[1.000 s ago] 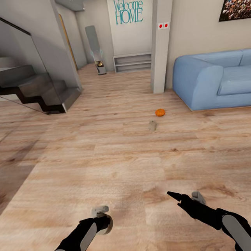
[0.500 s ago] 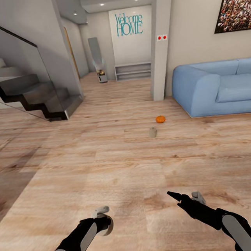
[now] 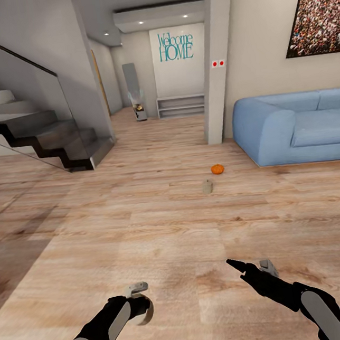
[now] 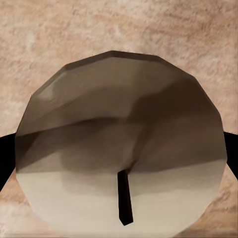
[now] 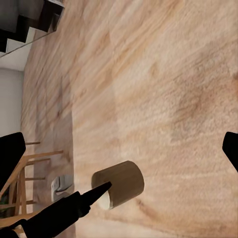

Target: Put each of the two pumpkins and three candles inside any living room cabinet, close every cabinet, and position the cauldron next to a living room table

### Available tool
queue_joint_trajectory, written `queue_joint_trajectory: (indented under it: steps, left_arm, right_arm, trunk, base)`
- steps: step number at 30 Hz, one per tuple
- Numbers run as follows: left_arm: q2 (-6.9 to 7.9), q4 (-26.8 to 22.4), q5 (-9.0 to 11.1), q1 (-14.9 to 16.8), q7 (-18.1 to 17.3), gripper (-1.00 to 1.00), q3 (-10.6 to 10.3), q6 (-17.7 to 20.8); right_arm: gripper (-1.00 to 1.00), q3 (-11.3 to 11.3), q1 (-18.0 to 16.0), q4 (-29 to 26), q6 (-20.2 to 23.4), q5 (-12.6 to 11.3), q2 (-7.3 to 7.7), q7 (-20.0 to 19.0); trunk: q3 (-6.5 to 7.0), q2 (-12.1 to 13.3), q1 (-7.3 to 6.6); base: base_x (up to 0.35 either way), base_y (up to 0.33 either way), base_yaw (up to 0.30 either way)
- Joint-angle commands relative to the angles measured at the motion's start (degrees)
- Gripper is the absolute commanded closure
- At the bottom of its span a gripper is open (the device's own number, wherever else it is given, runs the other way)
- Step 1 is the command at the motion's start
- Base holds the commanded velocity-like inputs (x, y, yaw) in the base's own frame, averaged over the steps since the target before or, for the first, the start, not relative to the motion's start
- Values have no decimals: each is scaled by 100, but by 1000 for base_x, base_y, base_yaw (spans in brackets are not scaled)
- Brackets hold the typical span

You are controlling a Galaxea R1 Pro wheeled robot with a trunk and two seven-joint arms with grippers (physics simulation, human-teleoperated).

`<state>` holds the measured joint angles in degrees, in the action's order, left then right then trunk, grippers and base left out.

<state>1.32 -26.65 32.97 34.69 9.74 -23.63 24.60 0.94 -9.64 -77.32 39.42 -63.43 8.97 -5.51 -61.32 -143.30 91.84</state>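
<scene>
the whole head view has tipped upward over the last second: the pumpkin (image 3: pixel 218 169) and the candle on the floor (image 3: pixel 208 187) sit a little lower in the picture than a second ago, and more of the ceiling and the dark picture on the wall (image 3: pixel 315 16) now shows, while both arms keep the same pose at the bottom edge. that reads as the camera lifting, not the things moving, and probably means the robot is looking up to find its way, perhaps toward a cabinet. the pumpkin lies on the wooden floor (image 3: pixel 160 219) near the corner of the blue sofa (image 3: pixel 292 128), with that candle just beside it, nearer the robot and apart from it. the left gripper (image 3: pixel 139 303) carries a second candle (image 4: pixel 119 144); in the left wrist view its round end sits right in front of the camera with a dark finger at each side, so the jaws look closed around it. the right gripper (image 3: pixel 250 267) has its jaws spread wide, one finger (image 5: pixel 94 196) pointing out over the floor and the other at the far edge of the wrist view, holding nothing; the candle (image 5: pixel 119 184) seen in that view is the one in the left gripper.
</scene>
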Motion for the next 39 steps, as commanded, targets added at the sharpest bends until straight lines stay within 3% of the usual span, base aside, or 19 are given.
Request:
queue_joint_trajectory:
  steps: [1,8,29,35,39]
  left_arm:
    - [8,-15,60,2,46,100,-45,28]
    - [8,-15,59,2,53,100,-46,36]
    - [15,-15,60,2,50,100,-46,59]
    - [26,-340,67,45,10,100,-14,697]
    - [43,-1094,70,144,33,100,2,1605]
  right_arm:
    - [-100,10,-3,0,31,15,-1,-23]
    - [-100,8,-4,0,28,15,-1,-27]
    - [-100,23,-3,133,22,13,11,-33]
    - [-100,158,-4,138,31,38,19,-19]
    - [-100,185,-5,138,50,55,27,-7]
  trunk:
    - [-5,-2,-1]
    - [-5,-2,-1]
    - [-5,-2,-1]
    - [-5,-2,-1]
    - [-5,-2,-1]
  base:
    - [0,0,0]
    - [162,0,0]
    - [332,0,0]
    - [339,0,0]
    - [339,0,0]
